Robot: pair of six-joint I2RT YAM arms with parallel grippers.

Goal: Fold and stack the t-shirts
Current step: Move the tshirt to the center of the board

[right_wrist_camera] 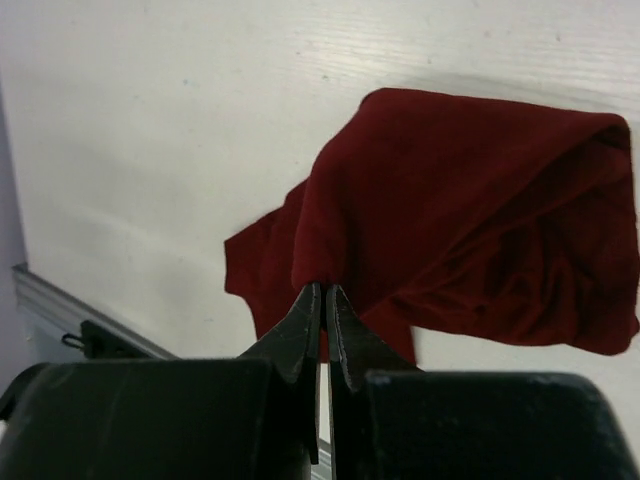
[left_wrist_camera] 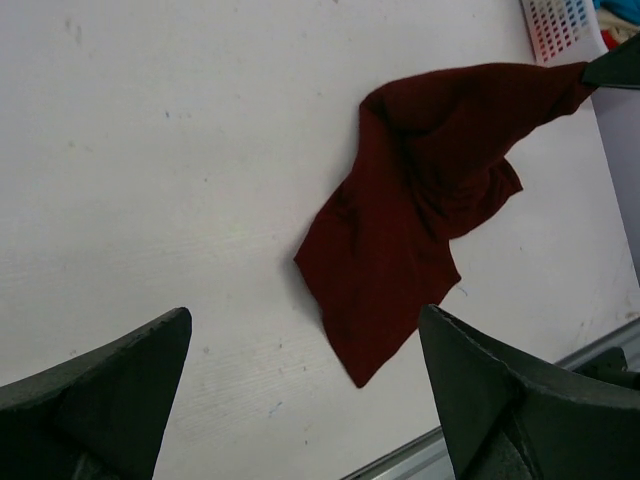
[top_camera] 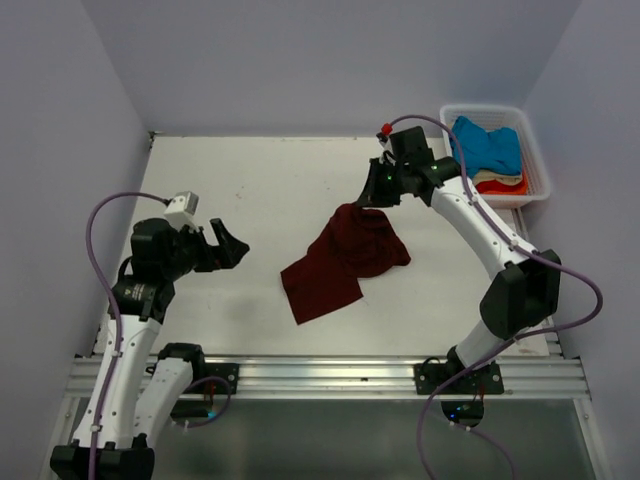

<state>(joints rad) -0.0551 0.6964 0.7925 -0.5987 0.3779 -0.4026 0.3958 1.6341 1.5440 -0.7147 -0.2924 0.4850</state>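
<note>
My right gripper [top_camera: 365, 204] is pinched almost fully closed on a corner of the dark maroon soft cloth t-shirt [top_camera: 340, 260]. The right wrist view shows its two black fingertips pressed together with a fold of cloth between them. That corner is lifted off the white table [top_camera: 250, 180]. From my grip the shirt drapes down toward the near left, and its lower part lies crumpled on the tabletop, a little right of centre.

My left gripper [top_camera: 232, 248] hangs over the left half of the table, well apart from the shirt, its jaws spread wide and holding nothing. In the left wrist view the shirt's near point shows between the two fingers.

At the far right corner stands a white plastic slatted basket [top_camera: 535, 150]. A bright blue t-shirt [top_camera: 488, 143] is bunched on top inside it. An orange-red t-shirt [top_camera: 505, 184] shows at its near edge, with a thin strip of cream cloth [top_camera: 488, 175] between them.
</note>
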